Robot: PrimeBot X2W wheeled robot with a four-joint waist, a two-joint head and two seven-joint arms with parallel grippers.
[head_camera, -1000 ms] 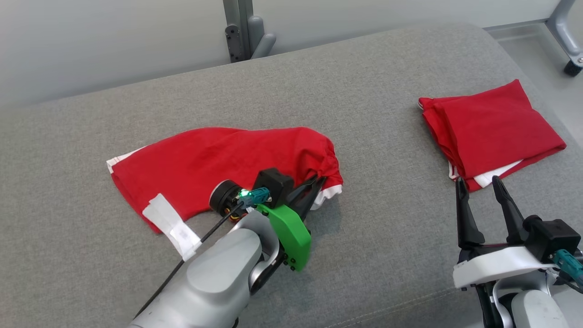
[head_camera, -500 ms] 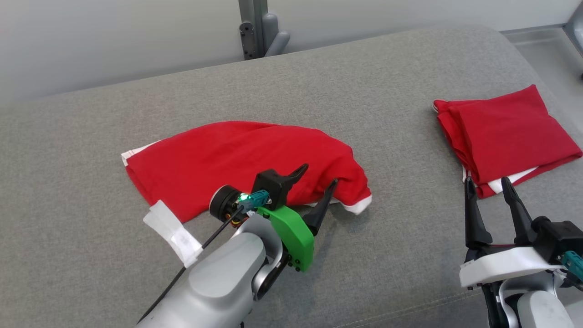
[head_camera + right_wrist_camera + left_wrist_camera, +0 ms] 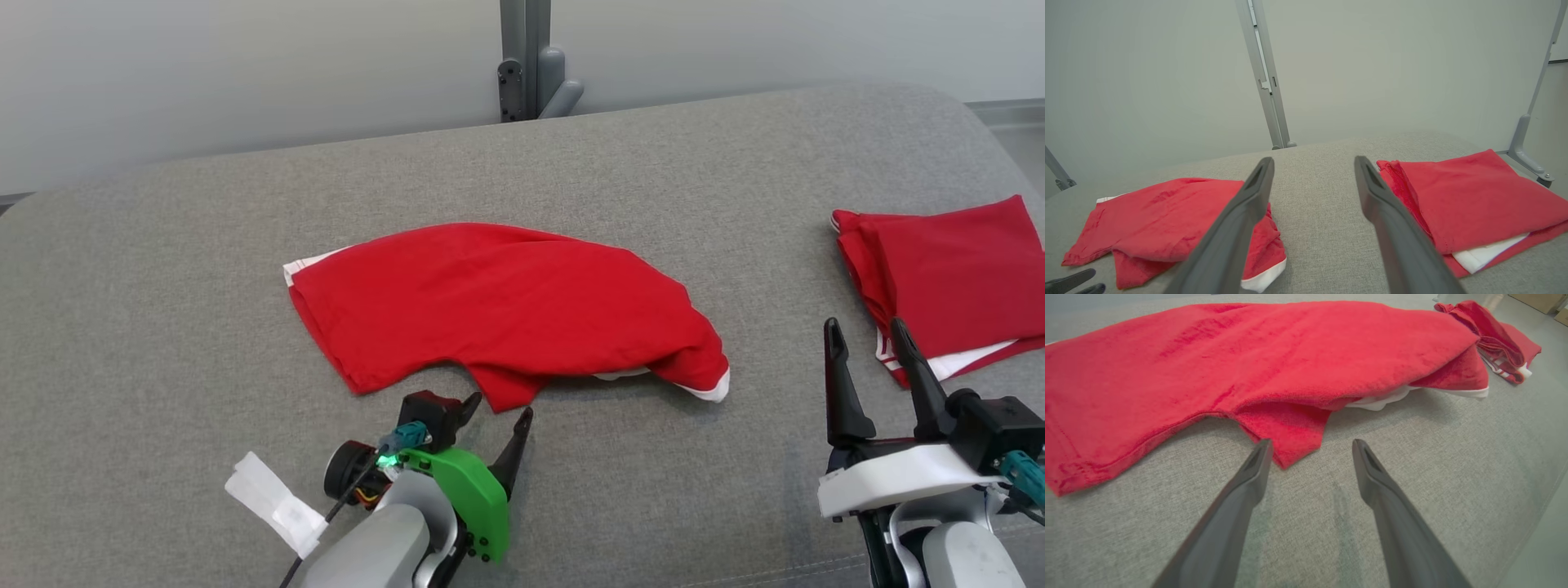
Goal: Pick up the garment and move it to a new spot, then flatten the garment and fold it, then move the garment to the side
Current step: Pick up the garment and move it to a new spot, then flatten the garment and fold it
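Note:
The red garment [image 3: 506,306] with white trim lies loosely doubled over in the middle of the grey padded surface [image 3: 163,343]. My left gripper [image 3: 500,407] stands open just short of the garment's near edge, with nothing between its fingers. In the left wrist view a pointed corner of the garment [image 3: 1249,363] lies just ahead of the open left gripper [image 3: 1311,443]. My right gripper [image 3: 864,327] is open and empty at the lower right, apart from the cloth. The right wrist view has the open right gripper [image 3: 1310,161] hovering above the surface, with the garment [image 3: 1167,212] to the left.
A second red garment, folded [image 3: 955,278], lies at the right edge of the surface, also seen as a folded stack [image 3: 1474,204] and a far bundle [image 3: 1494,339]. A grey metal post [image 3: 526,57] stands behind the surface. A white tag [image 3: 273,502] hangs by my left arm.
My left gripper opened, let go of the garment's right end and drew back toward me. The garment settled flatter. The head camera also shifted, moving the whole scene rightward.

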